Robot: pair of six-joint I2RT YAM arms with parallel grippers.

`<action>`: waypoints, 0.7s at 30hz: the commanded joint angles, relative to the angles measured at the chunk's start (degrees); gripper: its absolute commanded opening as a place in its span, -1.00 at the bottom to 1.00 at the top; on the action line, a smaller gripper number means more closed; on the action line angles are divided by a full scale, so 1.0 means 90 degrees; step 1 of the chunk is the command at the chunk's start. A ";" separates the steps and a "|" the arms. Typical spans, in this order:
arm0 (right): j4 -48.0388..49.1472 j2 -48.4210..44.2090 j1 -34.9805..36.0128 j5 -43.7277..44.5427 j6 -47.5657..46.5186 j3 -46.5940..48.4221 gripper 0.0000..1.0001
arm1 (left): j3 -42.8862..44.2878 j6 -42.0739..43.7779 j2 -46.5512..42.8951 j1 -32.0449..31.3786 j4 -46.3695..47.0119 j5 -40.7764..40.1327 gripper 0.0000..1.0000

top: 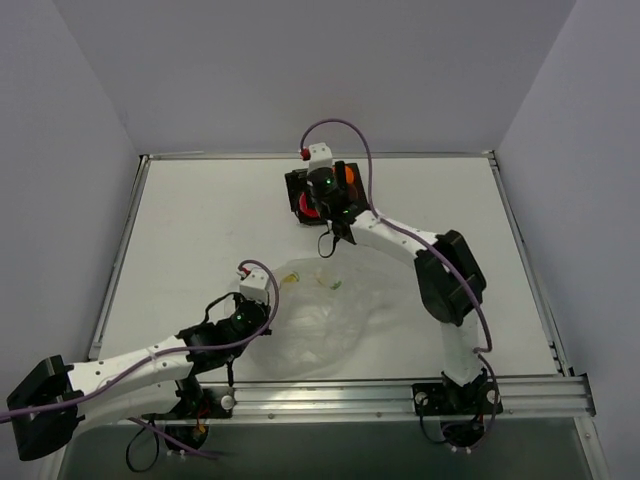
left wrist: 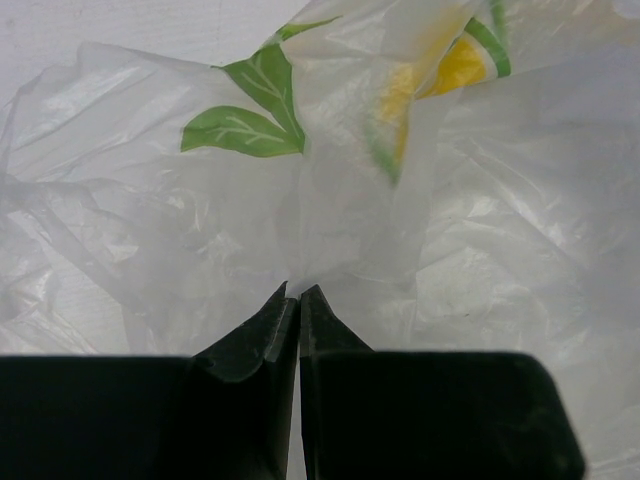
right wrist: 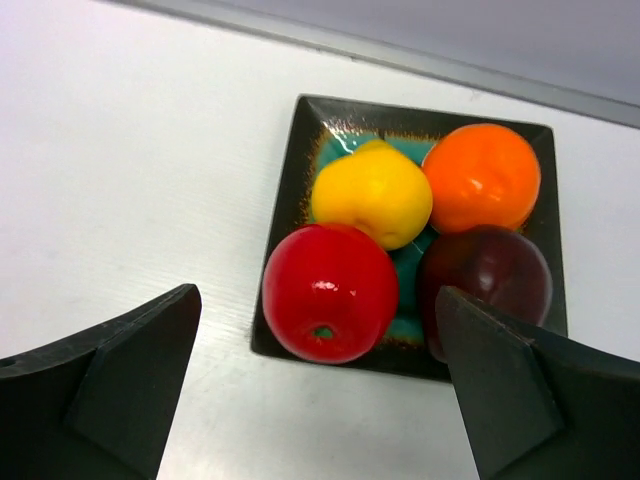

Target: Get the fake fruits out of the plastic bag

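Note:
The plastic bag (top: 325, 315) lies crumpled on the table in front of the arms; it looks empty. My left gripper (top: 270, 312) is at its left edge, and in the left wrist view it (left wrist: 298, 292) is shut on a fold of the bag's film (left wrist: 480, 230). All four fake fruits sit in the teal tray (right wrist: 290, 170): yellow (right wrist: 372, 193), orange (right wrist: 483, 177), bright red (right wrist: 330, 292) and dark maroon (right wrist: 487, 280). My right gripper (right wrist: 315, 330) is open and empty, hovering above the tray's near side by the red fruit. From the top, the right gripper (top: 322, 200) covers most of the tray (top: 293, 185).
The table has a raised metal rim (top: 320, 155) at the back and a rail (top: 400, 395) at the front. The right arm's elbow (top: 450, 275) stands to the right of the bag.

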 commanded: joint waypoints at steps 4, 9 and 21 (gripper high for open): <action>0.0620 -0.2850 -0.0022 -0.0543 0.0829 -0.1645 0.98 | 0.0939 0.0547 0.0323 -0.0044 0.0196 -0.0246 -0.95; 0.0592 -0.4601 -0.0042 -0.0172 0.1298 -0.3230 0.98 | 0.1281 0.0812 0.0897 0.0005 0.0665 -0.0178 -0.95; -0.1213 -0.8244 -0.0032 0.0775 0.2109 -0.5487 1.00 | 0.2139 0.0558 0.0978 0.0044 0.0188 -0.0334 0.05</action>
